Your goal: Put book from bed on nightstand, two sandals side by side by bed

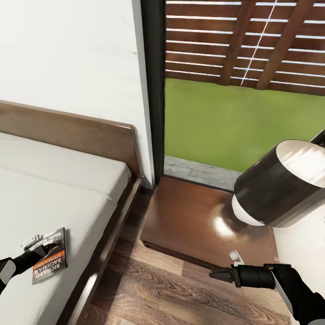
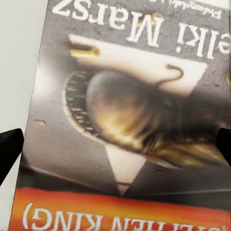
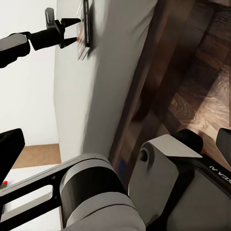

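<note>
The left gripper (image 1: 50,246) is hovering at the book (image 1: 50,256), which is lying flat on the off-white mattress of the bed (image 1: 67,180), at about 8 o'clock in the head view. The book is sitting close to the mattress's near side edge, with a narrow strip of mattress between it and the dark wooden frame. In the right wrist view the left gripper (image 3: 72,32) is showing its two fingers spread apart, their tips reaching the book's (image 3: 84,29) edge; whether they are touching it cannot be told. In the left wrist view the book's cover (image 2: 130,120) is taking up nearly everything, with the two dark fingertips (image 2: 9,149) standing wide at either side of it.

The nightstand (image 1: 203,221) is standing at about 5 o'clock from the middle of the head view, its glossy top bare apart from a lamp and a highlight, set in the corner beside the dark-framed window (image 1: 153,90). A narrow gap of plank floor (image 1: 149,280) is separating it from the bed frame. More open floor is lying in front of the nightstand, toward 6 o'clock.

The right gripper (image 1: 215,273) is hanging over that floor, just off the nightstand's front edge, at about 5 o'clock, pointing toward 9 o'clock. Its fingers are spread wide apart, holding nothing. The lamp's dark shade is covering the nightstand's far right corner.
</note>
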Motion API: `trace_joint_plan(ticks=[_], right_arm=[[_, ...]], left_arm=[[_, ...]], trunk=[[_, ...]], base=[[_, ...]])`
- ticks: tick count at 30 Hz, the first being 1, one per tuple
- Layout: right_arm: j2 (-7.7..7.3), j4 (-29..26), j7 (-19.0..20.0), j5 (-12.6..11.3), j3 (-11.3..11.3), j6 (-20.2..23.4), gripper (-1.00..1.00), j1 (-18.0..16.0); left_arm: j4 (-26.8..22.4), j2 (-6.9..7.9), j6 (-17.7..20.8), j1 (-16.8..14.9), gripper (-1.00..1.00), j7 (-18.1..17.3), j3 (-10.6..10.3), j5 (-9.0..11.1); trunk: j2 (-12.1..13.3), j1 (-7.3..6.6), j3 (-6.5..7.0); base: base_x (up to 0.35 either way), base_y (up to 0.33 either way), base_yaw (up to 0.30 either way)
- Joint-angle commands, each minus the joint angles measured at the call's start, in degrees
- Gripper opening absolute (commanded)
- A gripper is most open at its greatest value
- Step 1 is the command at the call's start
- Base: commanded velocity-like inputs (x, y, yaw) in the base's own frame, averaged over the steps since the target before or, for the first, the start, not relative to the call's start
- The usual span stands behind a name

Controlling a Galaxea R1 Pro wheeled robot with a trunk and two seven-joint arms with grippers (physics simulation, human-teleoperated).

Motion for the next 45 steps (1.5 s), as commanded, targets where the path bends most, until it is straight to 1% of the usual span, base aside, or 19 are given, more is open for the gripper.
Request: trace_joint_plan(ticks=[1,30,36,45], right_arm=[[0.0,0.0,0.17,-0.05,-0.02,0.6,1.0,-0.02],[0.0,0.0,0.17,0.04,0.02,0.63,1.0,-0.02],[0.0,0.0,0.16,0.1,0.03,0.6,1.0,-0.02],[0.0,0.0,0.17,0.13,0.03,0.61,1.0,-0.02]], left_arm=[[-0.09,-0.03,0.48,-0.04,1.0,-0.27,0.45,-0.13],[-0.06,-0.03,0.47,-0.04,1.0,-0.27,0.45,-0.06],[-0.09,-0.03,0.47,-0.04,1.0,-0.27,0.45,-0.05],[-0.09,-0.03,0.47,-0.04,1.0,-0.27,0.45,-0.04]], trunk=[[-0.02,0.0,-0.03],[-0.02,0.0,-0.03],[-0.02,0.0,-0.03],[-0.02,0.0,-0.03]], base=[[0.0,-0.093,0.0],[0.0,-0.004,0.0],[0.0,-0.095,0.0],[0.0,-0.011,0.0]])
